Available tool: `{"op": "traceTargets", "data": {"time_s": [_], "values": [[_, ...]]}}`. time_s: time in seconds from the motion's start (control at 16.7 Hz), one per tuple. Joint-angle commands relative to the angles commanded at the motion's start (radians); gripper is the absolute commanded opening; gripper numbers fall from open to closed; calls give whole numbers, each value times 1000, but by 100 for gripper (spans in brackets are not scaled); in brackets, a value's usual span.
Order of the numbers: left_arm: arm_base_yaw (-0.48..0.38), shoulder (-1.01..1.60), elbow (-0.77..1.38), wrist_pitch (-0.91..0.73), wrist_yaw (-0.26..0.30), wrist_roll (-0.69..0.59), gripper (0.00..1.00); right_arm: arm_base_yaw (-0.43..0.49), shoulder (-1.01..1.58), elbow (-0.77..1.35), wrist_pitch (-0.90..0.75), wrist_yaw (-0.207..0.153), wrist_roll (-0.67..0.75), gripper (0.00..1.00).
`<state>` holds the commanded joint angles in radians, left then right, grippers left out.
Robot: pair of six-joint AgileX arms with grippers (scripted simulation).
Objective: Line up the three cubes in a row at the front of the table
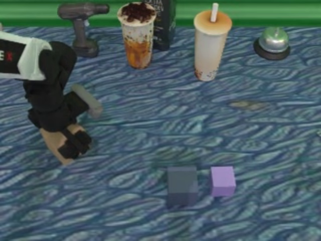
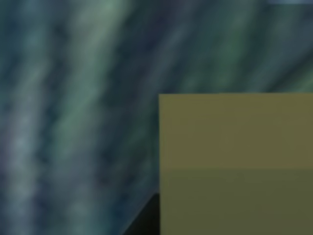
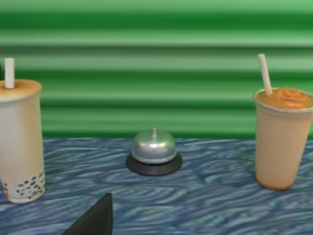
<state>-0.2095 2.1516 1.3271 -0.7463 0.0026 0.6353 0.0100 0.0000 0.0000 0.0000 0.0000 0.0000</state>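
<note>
The left gripper (image 1: 70, 145) is down over the tan cube (image 1: 52, 143) and probably grips it; its fingers are hidden. Next it must carry this cube beside the slate cube (image 1: 181, 186) and the purple cube (image 1: 222, 181).

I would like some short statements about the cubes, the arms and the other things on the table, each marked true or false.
1. The grey-blue cube and the purple cube stand side by side near the front. True.
2. The tan cube stands in the row with them. False: it is at the table's left, under the left gripper.
3. The purple cube is bigger than the grey-blue one. False: it is smaller.
4. A bell sits at the back right. True.
5. The right arm is over the cubes. False: it does not show in the top view.
6. A drill stands at the back left. True.
</note>
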Motion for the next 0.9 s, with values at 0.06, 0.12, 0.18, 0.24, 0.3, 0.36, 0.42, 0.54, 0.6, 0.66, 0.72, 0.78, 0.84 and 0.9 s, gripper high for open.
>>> {"op": "traceTargets", "data": {"time_s": [0.06, 0.12, 0.18, 0.24, 0.3, 0.36, 0.42, 0.54, 0.6, 0.66, 0.72, 0.78, 0.84, 0.9], "values": [[0, 0, 0, 0, 0, 0, 0, 0, 0, 0, 0, 0, 0, 100], [0, -10, 1, -6, 4, -2, 0, 0, 0, 0, 0, 0, 0, 100], [0, -12, 3, -10, 4, -1, 0, 0, 0, 0, 0, 0, 0, 100], [0, -18, 12, -24, 4, 0, 0, 0, 0, 0, 0, 0, 0, 100], [1, -28, 26, -47, 4, 1, 0, 0, 0, 0, 0, 0, 0, 100], [4, -42, 42, -77, 5, 0, 0, 0, 0, 0, 0, 0, 0, 100], [7, -58, 59, -113, 5, -1, 0, 0, 0, 0, 0, 0, 0, 100], [14, -91, 95, -189, 4, -3, 0, 0, 0, 0, 0, 0, 0, 100], [16, -107, 110, -218, 3, -4, 0, 0, 0, 0, 0, 0, 0, 100], [18, -119, 121, -238, 3, -4, 0, 0, 0, 0, 0, 0, 0, 100], [19, -126, 126, -248, 3, -5, 0, 0, 0, 0, 0, 0, 0, 100], [19, -127, 127, -248, 3, -5, 0, 0, 0, 0, 0, 0, 0, 100], [19, -127, 127, -248, 3, -5, 0, 0, 0, 0, 0, 0, 0, 100], [14, -123, 124, -246, 2, -3, 0, 0, 0, 0, 0, 0, 0, 100]]}}
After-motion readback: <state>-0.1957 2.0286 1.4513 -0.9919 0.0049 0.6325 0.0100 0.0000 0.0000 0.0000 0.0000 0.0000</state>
